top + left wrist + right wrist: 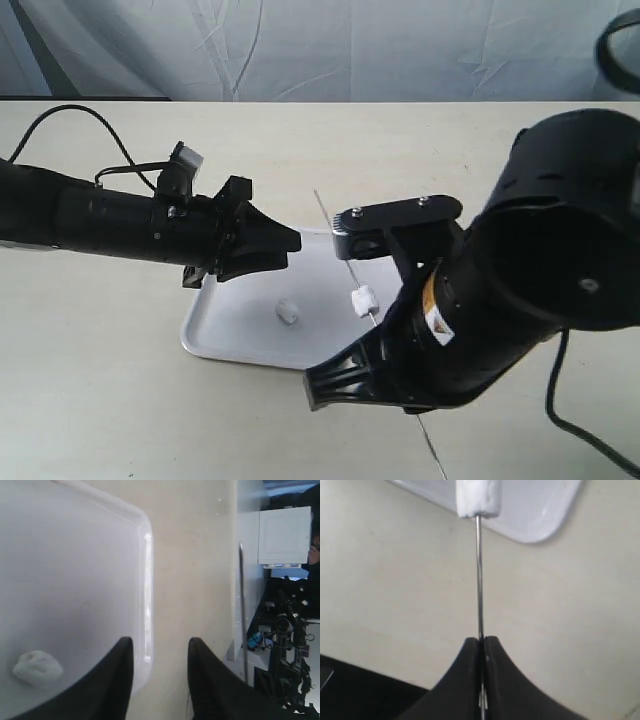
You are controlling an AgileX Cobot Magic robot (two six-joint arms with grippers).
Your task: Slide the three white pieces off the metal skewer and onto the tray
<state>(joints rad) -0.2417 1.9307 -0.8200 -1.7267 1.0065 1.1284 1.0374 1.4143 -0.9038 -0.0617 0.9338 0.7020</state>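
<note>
Right gripper [481,642] clamping metal skewer [479,575], white piece [477,499] riding it above tray [235,312]. Left gripper [160,649] hovering over tray rim, fingers apart; loose piece [288,311] lying inside tray.

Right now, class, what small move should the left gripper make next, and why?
Probably bring the open left gripper across to the skewered piece. The right gripper clamps the skewer with that piece over the tray, where a loose piece already lies.
</note>
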